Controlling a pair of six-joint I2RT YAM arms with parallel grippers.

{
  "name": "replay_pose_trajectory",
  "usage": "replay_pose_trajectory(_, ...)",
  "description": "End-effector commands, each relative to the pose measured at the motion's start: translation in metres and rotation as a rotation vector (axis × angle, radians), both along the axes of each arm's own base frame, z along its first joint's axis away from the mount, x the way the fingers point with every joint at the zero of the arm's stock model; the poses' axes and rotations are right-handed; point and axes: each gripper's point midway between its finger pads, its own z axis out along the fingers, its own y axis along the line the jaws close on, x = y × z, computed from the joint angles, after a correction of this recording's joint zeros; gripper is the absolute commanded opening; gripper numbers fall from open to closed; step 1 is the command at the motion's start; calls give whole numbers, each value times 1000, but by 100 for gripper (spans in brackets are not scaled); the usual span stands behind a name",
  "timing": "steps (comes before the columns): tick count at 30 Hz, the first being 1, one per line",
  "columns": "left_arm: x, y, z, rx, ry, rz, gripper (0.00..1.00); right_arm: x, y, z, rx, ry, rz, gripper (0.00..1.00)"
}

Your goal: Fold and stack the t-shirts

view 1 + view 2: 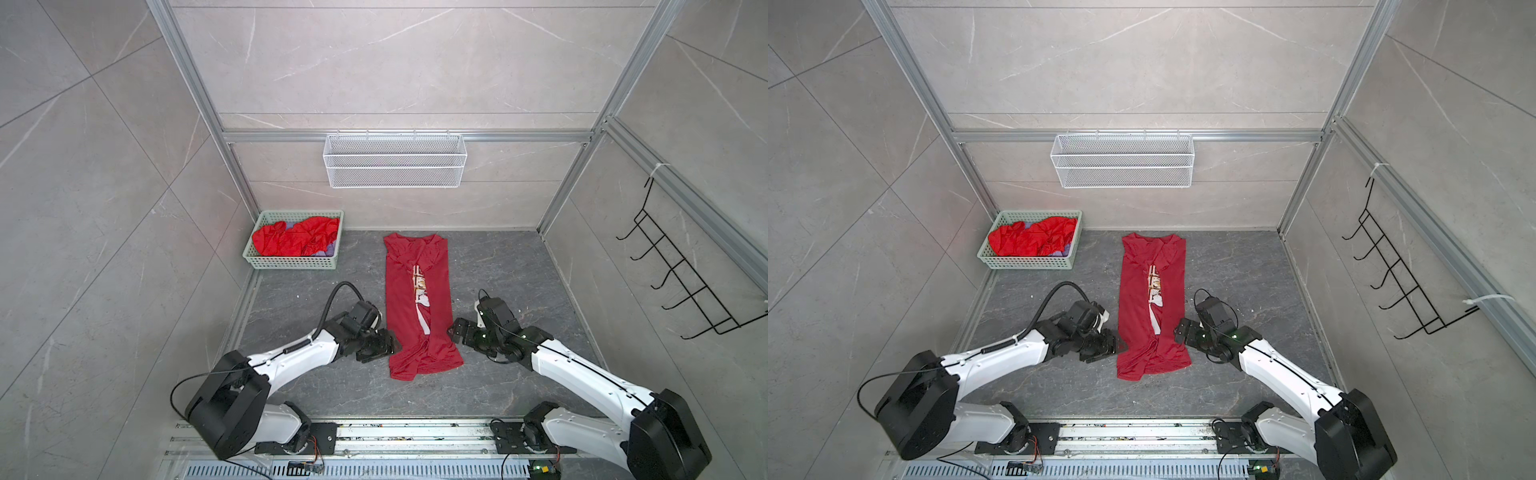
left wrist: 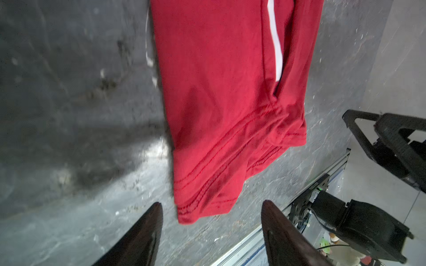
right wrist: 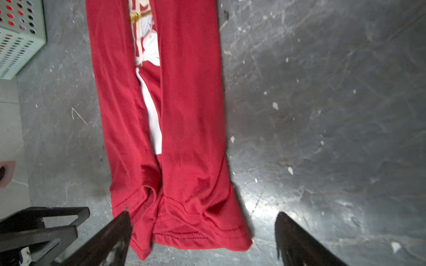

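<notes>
A dark crimson t-shirt (image 1: 399,299) (image 1: 1133,299) lies on the dark table, both sides folded in to make a long narrow strip, with a sliver of white-gold print (image 1: 420,286) in the middle seam. Its hem end is rumpled (image 3: 184,221) (image 2: 207,184). My left gripper (image 1: 392,343) (image 1: 1119,343) (image 2: 212,202) is open at the hem's left edge, nothing between its fingers. At the hem's right edge my right gripper (image 1: 451,330) (image 1: 1177,330) (image 3: 203,213) is wide open, holding nothing. More bright red t-shirts (image 1: 299,239) (image 1: 1034,237) lie crumpled in a basket.
The pale green basket (image 1: 291,262) (image 1: 1025,262) stands at the table's back left corner. A white wire basket (image 1: 395,160) hangs on the back wall. A black hook rack (image 1: 681,286) is on the right wall. A metal rail (image 1: 415,432) runs along the front.
</notes>
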Motion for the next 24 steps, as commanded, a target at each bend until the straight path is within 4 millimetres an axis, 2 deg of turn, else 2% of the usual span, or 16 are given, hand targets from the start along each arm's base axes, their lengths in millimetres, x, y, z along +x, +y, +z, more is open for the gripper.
replay_pose_trajectory(1, -11, 12, -7, 22, 34, 107, 70, -17, 0, -11, 31, 55, 7, 94)
replay_pose_trajectory(4, -19, 15, -17, 23, 57, 127, 68, -27, -2, -25, 44, 103, -8, 89)
replay_pose_trajectory(10, -29, 5, -34, -13, 123, 121, 63, -38, -2, -48, 71, 170, -43, 77)
replay_pose_trajectory(16, -26, -8, -40, -51, 139, 121, 59, -46, 0, -64, 84, 230, -56, 69)
replay_pose_trajectory(20, -26, -17, -45, -66, 160, 117, 47, -48, 5, -71, 102, 247, -62, 63)
replay_pose_trajectory(22, -26, -19, -46, -72, 162, 123, 38, -48, 11, -72, 111, 248, -52, 57)
replay_pose_trajectory(24, -24, -20, -45, -80, 157, 126, 30, -47, 14, -74, 104, 245, -51, 43)
